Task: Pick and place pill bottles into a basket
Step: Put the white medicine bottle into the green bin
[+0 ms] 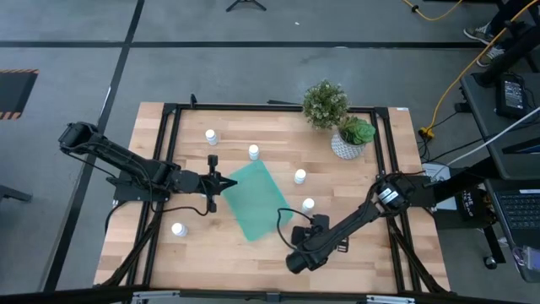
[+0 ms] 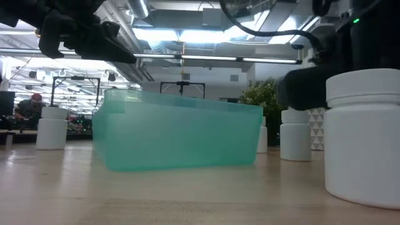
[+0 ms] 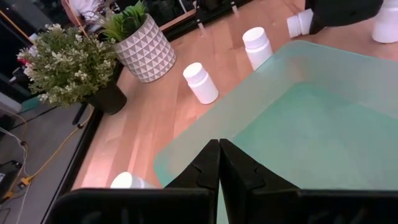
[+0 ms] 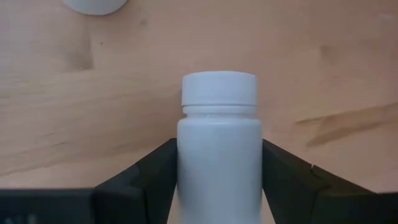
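The teal basket [image 1: 253, 203] lies at the table's middle, its wall [image 2: 175, 137] showing in the low view. White pill bottles stand upright on the wood around it: two at the far left [image 1: 211, 135] [image 1: 253, 151], two at its right [image 1: 300, 176] [image 1: 308, 204], one near left [image 1: 178, 228]. My right gripper [image 1: 304, 235] is near the basket's near right corner, shut on another pill bottle [image 4: 219, 155] over bare wood. My left gripper [image 1: 219, 181] is shut with nothing in it, above the basket's left rim [image 3: 186, 146]. My right gripper pinches the bottle's body between its two fingers [image 4: 149, 174], one on each side [image 4: 186, 168], below the cap [image 4: 219, 87]. The fingers come steeply from above. The bottle is tipped onto its side [image 3: 300, 22]. I cannot tell if it is clear of the table.
A bushy plant [image 1: 325, 103] and a white patterned pot [image 1: 348, 142] stand at the far right. Black frame rails [image 1: 169, 152] run along the table's sides. One more bottle [image 2: 362, 137] stands close to the low camera at the near edge. A person [image 2: 30, 107] sits far behind.
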### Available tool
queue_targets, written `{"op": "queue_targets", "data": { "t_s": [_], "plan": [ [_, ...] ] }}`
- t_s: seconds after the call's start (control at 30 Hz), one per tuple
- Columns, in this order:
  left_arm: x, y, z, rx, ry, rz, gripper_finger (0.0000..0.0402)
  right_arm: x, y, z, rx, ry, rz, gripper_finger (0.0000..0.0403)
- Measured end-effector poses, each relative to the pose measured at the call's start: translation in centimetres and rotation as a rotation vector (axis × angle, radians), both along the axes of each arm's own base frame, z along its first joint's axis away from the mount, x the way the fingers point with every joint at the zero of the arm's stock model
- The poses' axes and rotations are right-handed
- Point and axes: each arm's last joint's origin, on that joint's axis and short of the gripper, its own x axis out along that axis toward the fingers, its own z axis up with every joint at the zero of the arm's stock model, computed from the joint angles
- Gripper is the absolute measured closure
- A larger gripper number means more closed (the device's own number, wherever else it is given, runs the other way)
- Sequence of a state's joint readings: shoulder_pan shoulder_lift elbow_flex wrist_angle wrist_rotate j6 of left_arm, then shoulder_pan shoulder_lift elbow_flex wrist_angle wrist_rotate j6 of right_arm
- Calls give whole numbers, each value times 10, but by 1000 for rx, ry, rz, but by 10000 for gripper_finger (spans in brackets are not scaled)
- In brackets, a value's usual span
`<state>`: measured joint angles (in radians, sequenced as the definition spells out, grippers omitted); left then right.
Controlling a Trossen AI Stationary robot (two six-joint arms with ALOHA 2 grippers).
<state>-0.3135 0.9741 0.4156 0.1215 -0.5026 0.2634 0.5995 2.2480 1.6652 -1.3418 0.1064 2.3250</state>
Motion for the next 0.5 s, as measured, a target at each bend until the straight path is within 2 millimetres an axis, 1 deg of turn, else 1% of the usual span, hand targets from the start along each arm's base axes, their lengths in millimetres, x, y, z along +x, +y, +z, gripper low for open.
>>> {"op": "queue_targets", "data": {
  "t_s": [0.23, 0.5],
  "plan": [
    [0, 0, 0, 0, 0, 0, 398, -2, -1, 0, 1, 44, 71, 195],
    [0, 0, 0, -7, -2, 3, 398, -3, -2, 0, -11, 58, 104, 195]
  ]
}}
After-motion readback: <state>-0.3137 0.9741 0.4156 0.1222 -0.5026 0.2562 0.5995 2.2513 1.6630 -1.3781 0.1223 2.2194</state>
